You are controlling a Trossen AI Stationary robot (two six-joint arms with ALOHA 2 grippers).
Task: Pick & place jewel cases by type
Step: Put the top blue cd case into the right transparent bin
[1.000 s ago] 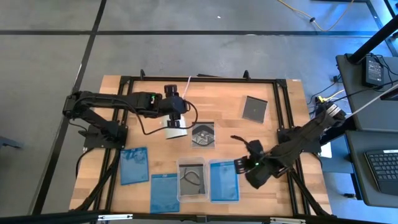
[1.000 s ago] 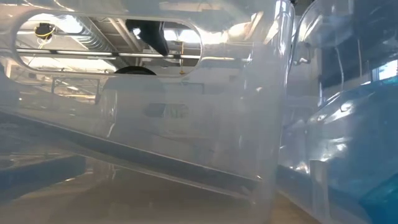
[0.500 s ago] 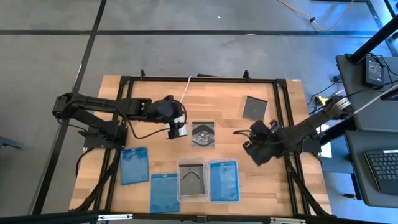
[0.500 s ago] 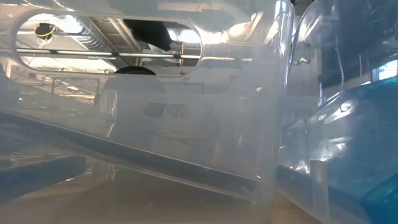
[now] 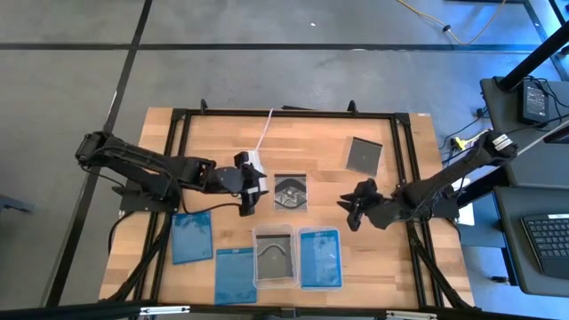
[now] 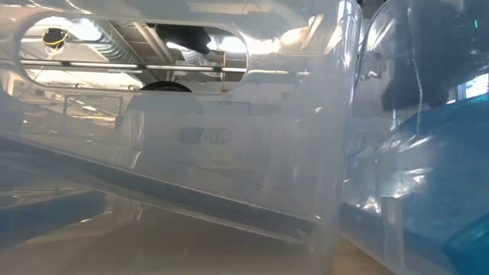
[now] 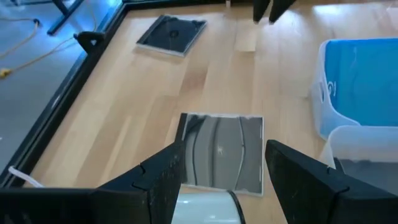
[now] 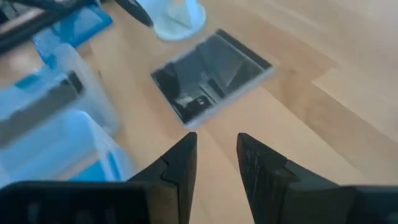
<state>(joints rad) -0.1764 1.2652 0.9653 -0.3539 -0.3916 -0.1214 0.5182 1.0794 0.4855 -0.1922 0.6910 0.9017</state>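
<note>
A clear jewel case with a silvery disc (image 5: 291, 193) (image 7: 221, 151) (image 8: 208, 74) lies flat at the table's middle. My left gripper (image 5: 249, 197) (image 7: 224, 148) is open just left of it, fingers pointing at it. The white cup (image 7: 205, 208) (image 8: 180, 15) shows far back between those fingers. My right gripper (image 5: 346, 206) (image 8: 217, 137) is open and empty, to the right of the same case. A dark case (image 5: 364, 154) (image 7: 171, 34) lies far right. Two blue cases (image 5: 192, 236) (image 5: 236, 274) lie near left; a third (image 5: 320, 258) sits in a tray. My left gripper has the white cup (image 7: 205, 208) far back between its fingers, but I cannot tell whether the fingers touch it.
Two clear trays stand side by side at the near edge: one (image 5: 273, 256) holds a greyish case, the other (image 7: 323, 99) the blue case. Their walls fill the low view (image 6: 229, 153). A white cord (image 5: 265, 133) runs to the far edge. A black frame (image 5: 397, 160) borders the table.
My left gripper has moved toward the near edge and come down beside the white cup, turning to point at the clear case. My right gripper has drawn away from the tray with the blue case, toward the far edge, and now points at the clear case.
</note>
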